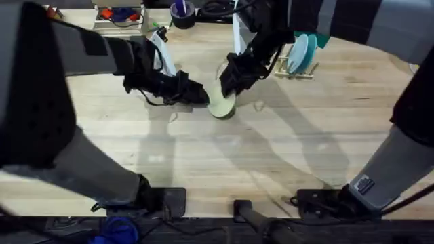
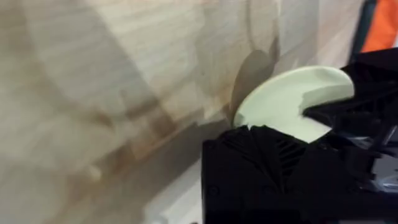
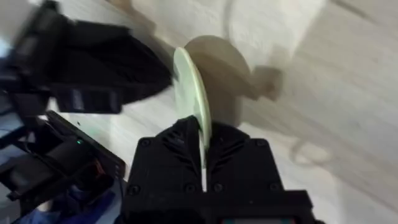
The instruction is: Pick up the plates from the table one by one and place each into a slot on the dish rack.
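A pale cream plate (image 1: 221, 106) stands on edge at the middle of the table (image 1: 271, 156). My right gripper (image 1: 229, 85) comes down on it from behind and is shut on its rim. In the right wrist view the plate (image 3: 186, 81) runs edge-on between the right gripper's (image 3: 202, 140) fingers. My left gripper (image 1: 196, 95) reaches in from the left and meets the same plate. In the left wrist view the plate (image 2: 286, 99) shows just beyond the left gripper (image 2: 267, 146). The dish rack (image 1: 298, 68) stands at the back right.
A light blue plate (image 1: 296, 53) and a teal plate (image 1: 310, 46) stand upright in the rack. A dark round container (image 1: 182, 13) and a white frame with coloured items (image 1: 121, 17) sit along the back edge. Bare wood spreads in front of the arms.
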Available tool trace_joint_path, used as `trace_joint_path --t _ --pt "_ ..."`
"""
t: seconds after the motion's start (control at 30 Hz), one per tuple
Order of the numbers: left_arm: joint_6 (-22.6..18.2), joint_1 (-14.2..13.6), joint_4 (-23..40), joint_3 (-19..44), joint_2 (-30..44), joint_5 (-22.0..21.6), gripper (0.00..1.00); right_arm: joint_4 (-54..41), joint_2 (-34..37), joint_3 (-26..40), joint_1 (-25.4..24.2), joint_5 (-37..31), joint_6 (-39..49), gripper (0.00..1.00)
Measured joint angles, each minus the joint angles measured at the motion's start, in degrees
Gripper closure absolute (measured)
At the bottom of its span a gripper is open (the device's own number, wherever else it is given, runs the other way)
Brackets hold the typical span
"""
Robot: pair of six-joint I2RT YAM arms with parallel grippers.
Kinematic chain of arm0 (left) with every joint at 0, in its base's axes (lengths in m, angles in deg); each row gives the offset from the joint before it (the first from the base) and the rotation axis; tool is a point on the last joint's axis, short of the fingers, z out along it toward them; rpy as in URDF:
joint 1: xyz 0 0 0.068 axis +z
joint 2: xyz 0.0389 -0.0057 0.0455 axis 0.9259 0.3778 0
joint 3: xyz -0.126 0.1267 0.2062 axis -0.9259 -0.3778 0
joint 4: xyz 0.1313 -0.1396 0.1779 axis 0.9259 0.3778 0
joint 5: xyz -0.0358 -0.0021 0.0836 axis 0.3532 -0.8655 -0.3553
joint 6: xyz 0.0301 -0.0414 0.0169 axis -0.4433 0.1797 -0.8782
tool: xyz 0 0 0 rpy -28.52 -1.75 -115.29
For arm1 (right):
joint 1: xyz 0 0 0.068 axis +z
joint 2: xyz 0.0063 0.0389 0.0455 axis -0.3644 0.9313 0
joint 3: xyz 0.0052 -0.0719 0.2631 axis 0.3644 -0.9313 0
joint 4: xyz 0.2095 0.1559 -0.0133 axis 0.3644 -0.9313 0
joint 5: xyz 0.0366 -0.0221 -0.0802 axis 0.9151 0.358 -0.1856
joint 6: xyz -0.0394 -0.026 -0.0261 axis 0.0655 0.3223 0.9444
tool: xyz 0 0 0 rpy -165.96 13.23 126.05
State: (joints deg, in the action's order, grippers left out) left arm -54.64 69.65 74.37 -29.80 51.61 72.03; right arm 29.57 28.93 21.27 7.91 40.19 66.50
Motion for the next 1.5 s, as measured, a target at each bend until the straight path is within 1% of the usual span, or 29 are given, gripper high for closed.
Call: trace_joint_path --t 0.13,0.3,0.47,0.67,0.8,0.93,1.07,1.13,1.17,1.27,1.3,1.37,1.5 --pt "-0.49 0.0 4.63 0.0 -5.93 -5.45 0.959 -4.86 -0.03 3.08 0.42 -3.79 0.91 0.969" --pt "-1.86 0.02 13.43 0.4 -14.24 -13.8 0.959 -10.82 -0.03 7.66 0.46 -11.1 2.19 0.968" --pt "-2.91 0.0 21.32 3.9 -22.18 -22.97 0.959 -15.84 -0.33 10.87 0.44 -19.37 3.52 0.968" --pt "-3.23 0.0 25.81 9.41 -29.85 -28.74 0.953 -18.02 -4.98 11.58 0.46 -26.62 4.24 0.967" --pt "-3.07 0.0 29.16 12.38 -33.17 -32.32 0.816 -18.67 -10.38 11.71 0.46 -30.3 4.37 0.967" --pt "-3.07 0.0 33.13 14.73 -34.95 -35.63 0.747 -19.48 -15.46 12.33 0.46 -33.86 4.53 0.967" --pt "-3.07 0.0 37.44 17.2 -35.66 -38.3 0.589 -20.59 -19.41 12.44 0.44 -37.36 4.57 0.967" --pt "-3.12 0.0 38.59 18.41 -35.95 -39.15 0.386 -21.0 -20.87 12.44 0.34 -38.6 4.57 0.967" --pt "-3.03 0.0 39.06 19.17 -36.05 -39.65 0.304 -21.05 -21.58 12.44 0.15 -39.08 4.64 0.967" --pt "-3.12 0.0 39.45 21.03 -36.45 -40.57 0.14 -21.09 -23.43 12.44 -0.96 -39.84 4.75 0.968" --pt "-3.01 0.0 39.47 21.55 -36.64 -40.89 0.041 -21.14 -23.99 12.44 -1.66 -39.91 4.75 0.968" --pt "-3.03 0.0 39.8 22.68 -36.84 -41.21 0.009 -21.14 -24.98 12.44 -3.31 -40.08 4.74 0.969" --pt "-3.03 0.0 39.98 24.47 -37.03 -41.34 0.006 -21.16 -26.12 12.44 -6.54 -40.47 4.47 0.969"
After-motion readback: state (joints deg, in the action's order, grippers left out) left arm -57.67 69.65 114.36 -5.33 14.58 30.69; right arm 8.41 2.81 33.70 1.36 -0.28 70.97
